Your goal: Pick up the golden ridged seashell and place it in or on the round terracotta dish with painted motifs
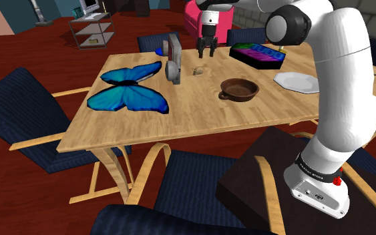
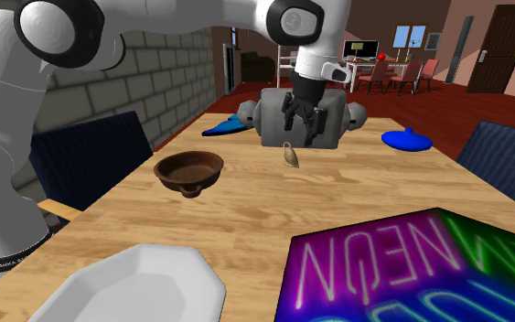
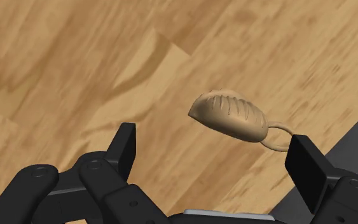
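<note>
Hovering black two-finger gripper (image 2: 303, 128) above small tan ridged seashell (image 2: 290, 155).
Jaws stand open, shell untouched; round brown dish (image 2: 188, 170) sits nearby.

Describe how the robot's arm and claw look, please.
The arm has white rounded links with dark grey joints. Near its foot sit a black band with small white lettering and a red button. The claw is all black, with two flat blocky fingers.

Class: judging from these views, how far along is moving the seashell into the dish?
Done: nothing yet; the dish is empty. In hand: the open gripper hovers over the seashell, lying ungrasped on the table. Left: grasp, lift, carry, release in the dish.
</note>
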